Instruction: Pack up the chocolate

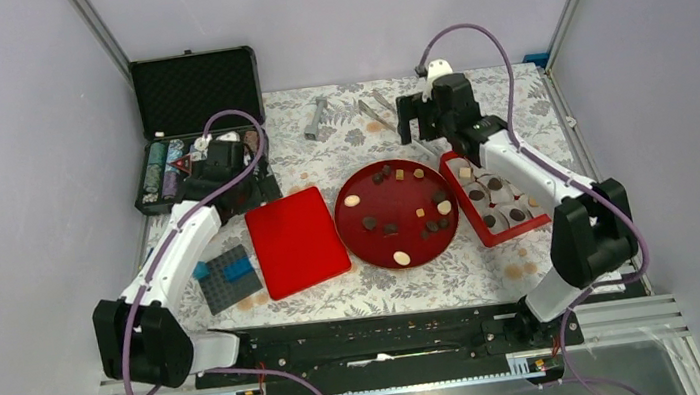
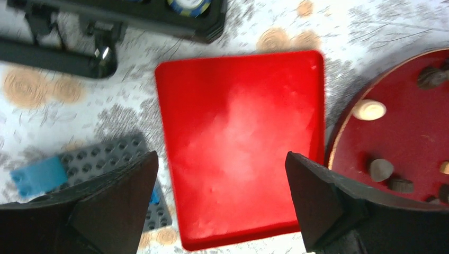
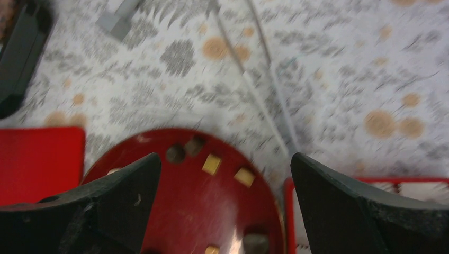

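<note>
The chocolate (image 1: 369,222) is small dark, tan and cream pieces scattered on a round dark red plate (image 1: 397,202) mid-table. More pieces sit in paper cups in the red box (image 1: 462,199) right of the plate. My left gripper (image 1: 243,192) is open and empty above the flat red lid (image 1: 296,241). In the left wrist view the lid (image 2: 238,143) shows between the jaws of the gripper (image 2: 221,159), with the plate (image 2: 413,132) and a cream piece (image 2: 369,109) at right. My right gripper (image 1: 416,131) is open and empty over the plate's far edge. Its wrist view shows the gripper (image 3: 225,159) above the plate (image 3: 185,201) and tan squares (image 3: 212,164).
An open black case of poker chips (image 1: 196,126) stands at the back left. A grey baseplate with blue bricks (image 1: 228,276) lies left of the lid. Metal tongs (image 1: 376,112) and a grey tool (image 1: 316,118) lie at the back.
</note>
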Motion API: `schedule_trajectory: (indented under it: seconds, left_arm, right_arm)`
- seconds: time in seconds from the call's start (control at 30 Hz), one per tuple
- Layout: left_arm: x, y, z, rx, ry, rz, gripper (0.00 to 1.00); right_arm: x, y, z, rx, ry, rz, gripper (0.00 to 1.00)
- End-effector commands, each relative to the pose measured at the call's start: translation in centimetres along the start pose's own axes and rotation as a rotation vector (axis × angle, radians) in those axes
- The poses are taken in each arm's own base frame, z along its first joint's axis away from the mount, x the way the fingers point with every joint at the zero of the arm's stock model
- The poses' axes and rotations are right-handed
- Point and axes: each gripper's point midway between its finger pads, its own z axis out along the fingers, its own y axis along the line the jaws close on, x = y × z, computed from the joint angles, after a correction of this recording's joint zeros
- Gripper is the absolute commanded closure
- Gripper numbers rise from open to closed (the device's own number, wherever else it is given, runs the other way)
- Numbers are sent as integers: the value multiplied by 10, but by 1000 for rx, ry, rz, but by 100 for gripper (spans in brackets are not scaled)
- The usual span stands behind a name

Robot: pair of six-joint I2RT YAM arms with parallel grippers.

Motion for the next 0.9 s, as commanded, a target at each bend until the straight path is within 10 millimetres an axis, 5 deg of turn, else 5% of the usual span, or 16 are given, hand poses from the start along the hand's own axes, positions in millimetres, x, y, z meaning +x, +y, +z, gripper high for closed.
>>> schedule_trajectory:
  seconds: [0.0, 0.23, 0.53, 0.87]
  left_arm:
    - [23, 34, -11, -151, 18, -74, 3]
    - [78, 55, 15, -249, 150, -157, 26]
    - [61, 70, 48, -310, 127, -175, 39]
    - [86, 58, 100, -203, 225, -283, 53]
  right_arm:
    - [29, 41, -28, -145, 68, 92, 0]
    - [34, 65, -44, -222, 7, 89, 0]
    - [33, 76, -54, -292, -10, 66, 11]
    - [48, 65, -70, -263, -18, 54, 10]
